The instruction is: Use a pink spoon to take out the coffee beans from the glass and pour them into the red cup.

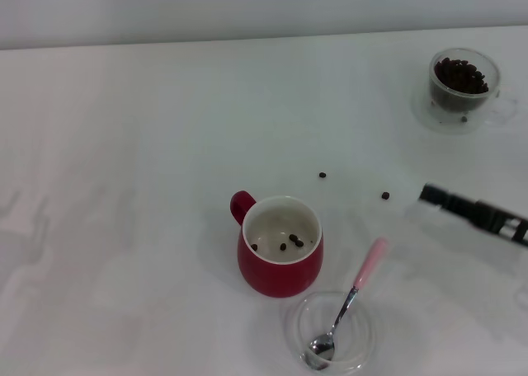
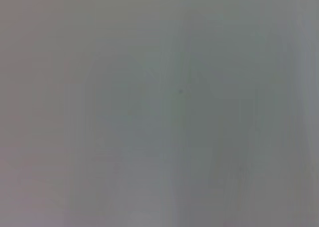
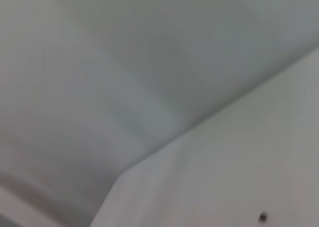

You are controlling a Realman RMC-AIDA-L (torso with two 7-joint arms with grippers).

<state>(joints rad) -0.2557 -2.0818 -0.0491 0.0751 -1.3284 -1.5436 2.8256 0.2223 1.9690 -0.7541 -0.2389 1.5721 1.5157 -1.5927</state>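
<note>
White table point(image 1: 124, 145): pink spoon point(image 1: 346, 308) is lying in the shallow dish point(image 1: 299, 343) at the near edge, beside the red cup point(image 1: 280, 265) holding few coffee beans point(image 1: 293, 242). Right gripper point(image 1: 474, 213) is hovering empty-handed, finger state indeterminate; withdrawing is likely next, leaving the spoon in the dish.

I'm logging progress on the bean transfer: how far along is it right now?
Partly done. A few coffee beans lie in the red cup, while the glass holds most of them. Two stray beans lie on the table. Nothing is in hand: the pink spoon rests in a clear dish, and the right end effector is nearby, off it. More scooping remains.
</note>
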